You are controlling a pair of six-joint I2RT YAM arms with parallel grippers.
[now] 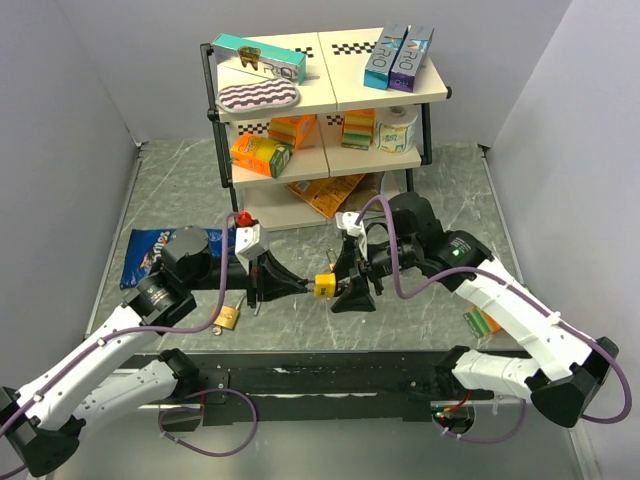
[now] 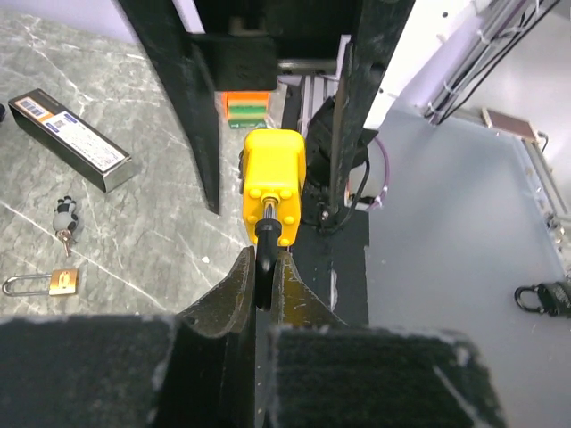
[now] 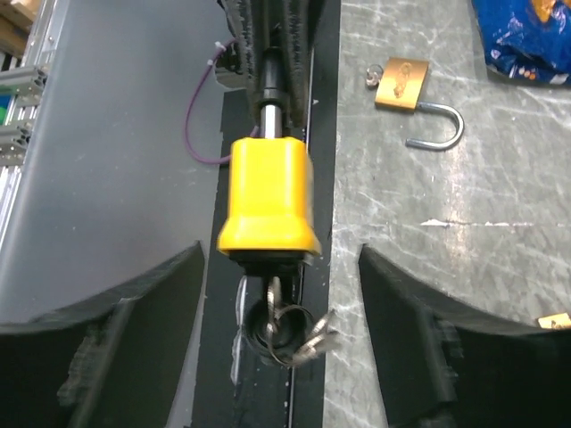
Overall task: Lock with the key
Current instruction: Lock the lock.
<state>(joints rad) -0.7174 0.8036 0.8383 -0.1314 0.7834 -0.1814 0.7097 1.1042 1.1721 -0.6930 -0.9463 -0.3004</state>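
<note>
A yellow padlock [image 1: 325, 285] hangs in the air between my two grippers. My left gripper [image 1: 298, 285] is shut on its black shackle; in the left wrist view the fingers [image 2: 234, 290] pinch the shackle [image 2: 265, 259] just below the yellow body [image 2: 274, 178]. In the right wrist view the padlock [image 3: 268, 192] faces me with a key and key ring [image 3: 285, 325] hanging from its keyhole end. My right gripper [image 3: 281, 276] is open, its fingers [image 3: 147, 299] wide on either side of the key, not touching it.
An open brass padlock [image 1: 228, 318] lies on the table by the left arm, also in the right wrist view [image 3: 406, 89]. A blue snack bag [image 1: 150, 250] lies at the left. A three-tier shelf [image 1: 330, 95] with boxes stands behind.
</note>
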